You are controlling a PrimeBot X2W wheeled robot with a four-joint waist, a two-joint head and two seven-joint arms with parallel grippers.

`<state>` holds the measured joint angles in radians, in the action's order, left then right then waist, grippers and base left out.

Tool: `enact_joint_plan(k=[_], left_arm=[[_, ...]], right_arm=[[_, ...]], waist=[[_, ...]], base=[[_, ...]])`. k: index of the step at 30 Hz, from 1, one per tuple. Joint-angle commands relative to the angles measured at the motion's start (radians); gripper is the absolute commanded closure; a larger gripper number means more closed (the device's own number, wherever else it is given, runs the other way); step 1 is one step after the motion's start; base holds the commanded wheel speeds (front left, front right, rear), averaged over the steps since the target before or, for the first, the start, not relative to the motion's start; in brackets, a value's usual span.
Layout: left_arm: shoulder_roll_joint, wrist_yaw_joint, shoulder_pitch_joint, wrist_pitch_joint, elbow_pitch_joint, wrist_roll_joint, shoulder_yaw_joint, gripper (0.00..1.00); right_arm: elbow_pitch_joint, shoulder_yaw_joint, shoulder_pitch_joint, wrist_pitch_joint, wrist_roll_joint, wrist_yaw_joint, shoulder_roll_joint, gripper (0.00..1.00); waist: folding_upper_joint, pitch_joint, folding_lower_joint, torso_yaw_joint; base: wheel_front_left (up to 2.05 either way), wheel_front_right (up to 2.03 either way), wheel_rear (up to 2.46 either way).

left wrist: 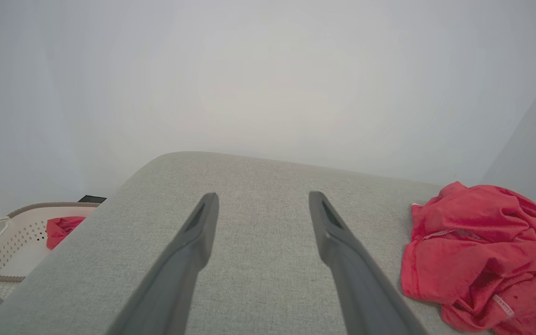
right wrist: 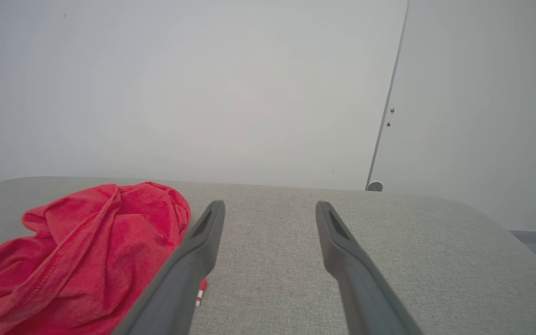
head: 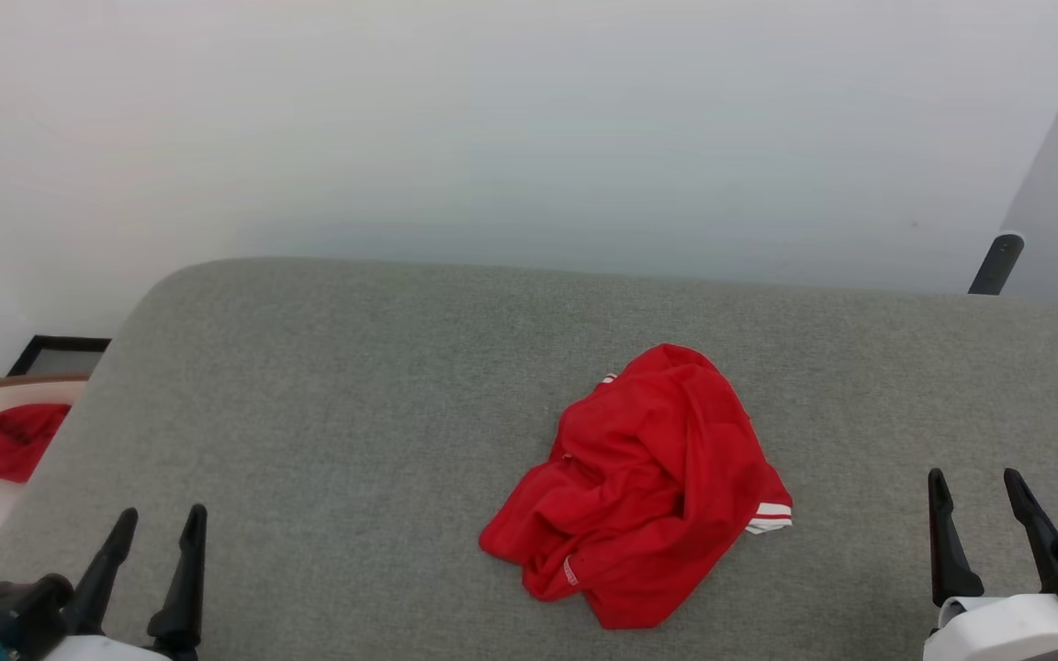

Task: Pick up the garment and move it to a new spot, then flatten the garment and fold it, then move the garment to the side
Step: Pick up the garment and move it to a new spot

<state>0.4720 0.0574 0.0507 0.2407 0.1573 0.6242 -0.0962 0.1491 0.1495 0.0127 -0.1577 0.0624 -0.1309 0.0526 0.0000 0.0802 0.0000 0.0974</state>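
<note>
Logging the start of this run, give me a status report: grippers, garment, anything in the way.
Left gripper open, right gripper open, both empty. Garment crumpled on the grey cushion, untouched. Nothing in the way.

The left gripper point(head: 163, 514) is held at the near left and the right gripper point(head: 974, 477) at the near right, above its white wrist point(head: 1007, 629); both are kept wide open, empty, dark fingers point(head: 949, 542) pointed far
</note>
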Motion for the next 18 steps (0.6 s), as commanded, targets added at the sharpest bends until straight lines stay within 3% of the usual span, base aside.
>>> enact_joint_plan(k=[1,12,18], left_arm=[[-0.002,0.004,0.007,0.006,0.000,-0.001,0.004,0.00],[0.005,-0.006,-0.009,-0.008,-0.019,0.009,0.000,0.00],[0.004,-0.011,-0.035,-0.025,-0.035,0.002,-0.017,0.00]], right_arm=[[-0.005,0.001,-0.003,0.003,0.001,0.000,-0.003,0.00],[-0.008,-0.030,0.014,0.037,0.012,0.000,-0.003,0.00],[-0.001,-0.049,0.045,0.119,0.028,0.000,0.010,0.00]], waist=[[0.0000,-0.001,0.0000,0.002],[0.0000,-0.019,0.0000,0.020],[0.0000,-0.042,0.0000,0.065]], base=[[0.00,0.00,0.00],[0.00,0.00,0.00],[0.00,0.00,0.00]])
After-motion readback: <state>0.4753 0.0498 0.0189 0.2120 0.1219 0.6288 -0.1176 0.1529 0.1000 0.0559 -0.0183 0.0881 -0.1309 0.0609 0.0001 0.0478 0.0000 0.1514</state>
